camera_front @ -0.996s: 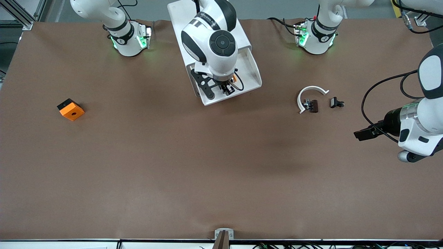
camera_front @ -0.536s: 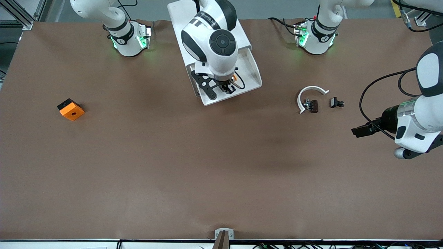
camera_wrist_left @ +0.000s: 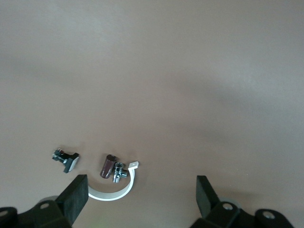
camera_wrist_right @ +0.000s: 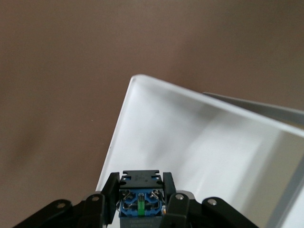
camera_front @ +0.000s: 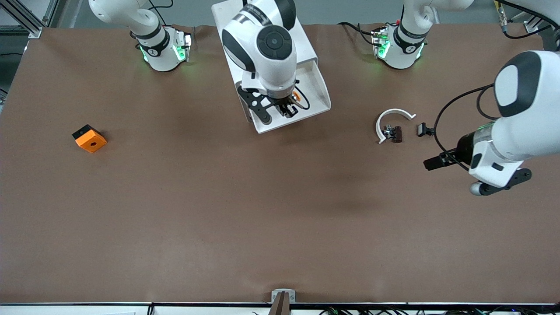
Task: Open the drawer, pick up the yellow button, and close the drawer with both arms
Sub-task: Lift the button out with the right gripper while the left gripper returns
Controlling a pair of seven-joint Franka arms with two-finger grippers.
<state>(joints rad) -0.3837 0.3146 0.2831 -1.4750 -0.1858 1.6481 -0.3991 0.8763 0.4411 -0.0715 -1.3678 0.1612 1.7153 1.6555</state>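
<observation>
The top drawer (camera_front: 321, 98) of the white cabinet (camera_front: 223, 19) stands pulled open toward the front camera. My right gripper (camera_front: 287, 109) is over the open drawer, shut on the button (camera_front: 296, 96). The right wrist view shows the button's blue and black base (camera_wrist_right: 141, 190) clamped between the fingers, just above the drawer's white floor (camera_wrist_right: 199, 137). My left gripper (camera_front: 432, 163) hangs open and empty over the table near the left arm's end. In its wrist view the open gripper (camera_wrist_left: 141, 190) has the white clip in view on the table between its fingers.
A white C-shaped clip (camera_front: 389, 115) lies between the cabinet and the left gripper, with a brown cylinder and metal fitting (camera_front: 395, 133) and a small black part (camera_front: 424, 129). They also show in the left wrist view (camera_wrist_left: 114, 194). An orange square block (camera_front: 89, 139) lies far out on the right arm's side of the table.
My left arm has swung in toward the white clip and small parts. My right arm has shifted slightly over the drawer, still holding the button.
</observation>
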